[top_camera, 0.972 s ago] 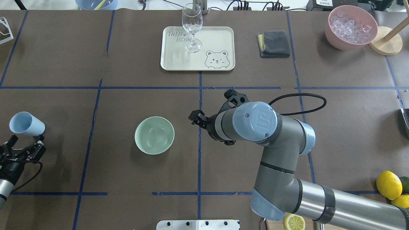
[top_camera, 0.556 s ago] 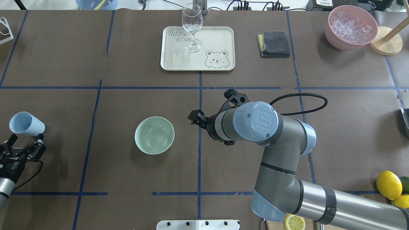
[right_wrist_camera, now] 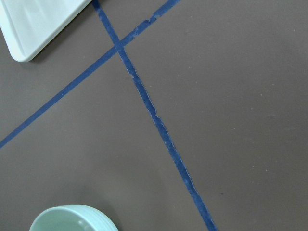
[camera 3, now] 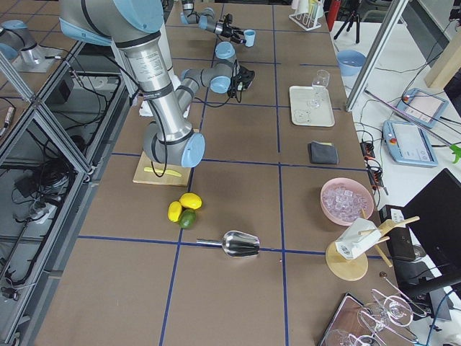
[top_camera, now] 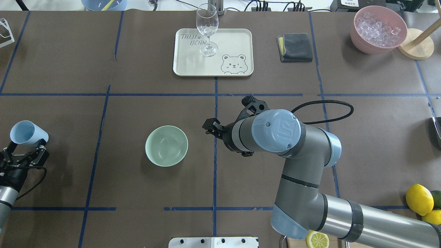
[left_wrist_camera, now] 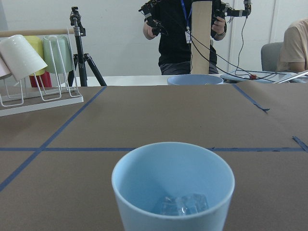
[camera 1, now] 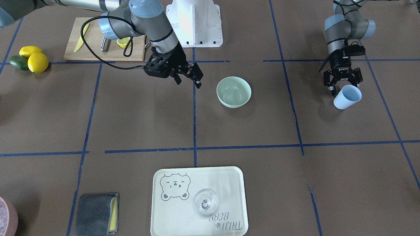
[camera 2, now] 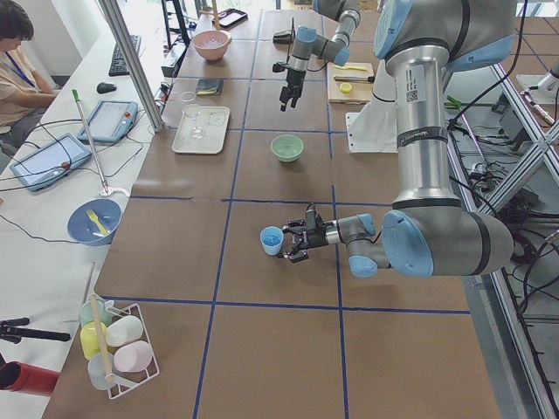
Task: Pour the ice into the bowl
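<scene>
Left pincer [top_camera: 25, 146]: spread wide and holding nothing, at the left edge of the overhead view. The cup [top_camera: 37, 137] stands just ahead of its fingertips; we cannot tell whether they touch it. Right pincer [camera 1: 188, 78]: also spread and empty, hovering over the bench [top_camera: 275, 86] near the bowl [top_camera: 166, 146], on its left in the front view and apart from it.

Step, as we judge it: the reach for the cup; no pour yet. The next move calls for the left pincer to go forward round the cup wall, close, lift it level, carry it to the bowl at centre frame (well apart from it now), then tip.

Containers:
- Cup: upright, a few pieces of ice [left_wrist_camera: 180, 204] at its bottom (left wrist view).
- Bowl: empty.
- Pink bowl [top_camera: 361, 46], upper right of the overhead view: heaped with ice.
- Glass [top_camera: 207, 24] on the tray [top_camera: 234, 41], top centre: looks empty.
</scene>
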You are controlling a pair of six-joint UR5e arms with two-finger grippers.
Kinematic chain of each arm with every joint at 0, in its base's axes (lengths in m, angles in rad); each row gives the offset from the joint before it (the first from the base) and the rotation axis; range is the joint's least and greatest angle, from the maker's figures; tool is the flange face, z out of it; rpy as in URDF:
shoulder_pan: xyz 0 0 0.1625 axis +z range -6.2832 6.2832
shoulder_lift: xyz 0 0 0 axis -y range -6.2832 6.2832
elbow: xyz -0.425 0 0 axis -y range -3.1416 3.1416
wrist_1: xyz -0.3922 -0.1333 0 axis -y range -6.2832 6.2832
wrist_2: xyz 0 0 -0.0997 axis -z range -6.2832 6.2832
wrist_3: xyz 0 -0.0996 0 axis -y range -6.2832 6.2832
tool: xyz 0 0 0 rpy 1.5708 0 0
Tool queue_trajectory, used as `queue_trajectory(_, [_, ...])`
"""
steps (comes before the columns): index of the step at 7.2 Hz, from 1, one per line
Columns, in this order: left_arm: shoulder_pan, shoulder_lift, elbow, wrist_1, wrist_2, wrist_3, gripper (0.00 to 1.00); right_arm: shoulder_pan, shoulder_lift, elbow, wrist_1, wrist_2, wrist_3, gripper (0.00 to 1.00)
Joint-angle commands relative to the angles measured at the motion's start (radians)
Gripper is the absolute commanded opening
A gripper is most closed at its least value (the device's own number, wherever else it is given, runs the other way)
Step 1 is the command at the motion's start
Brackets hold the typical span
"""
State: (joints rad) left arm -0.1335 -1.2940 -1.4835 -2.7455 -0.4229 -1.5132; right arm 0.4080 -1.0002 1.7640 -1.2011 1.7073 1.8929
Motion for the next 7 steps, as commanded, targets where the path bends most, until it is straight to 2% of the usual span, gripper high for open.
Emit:
queue_trajectory(1, [-0.017, -0.021, 0.022, 0.0, -0.002, 0.002, 0.99, 0.0, 0.0, 0.0, 0.0, 0.0, 0.0, 1.0])
queue_trajectory(7, [-0.044, -0.051, 0.051, 0.001, -0.005, 0.007, 0.96, 0.0, -0.017, 0.02, 0.0, 0.0, 0.0, 1.0])
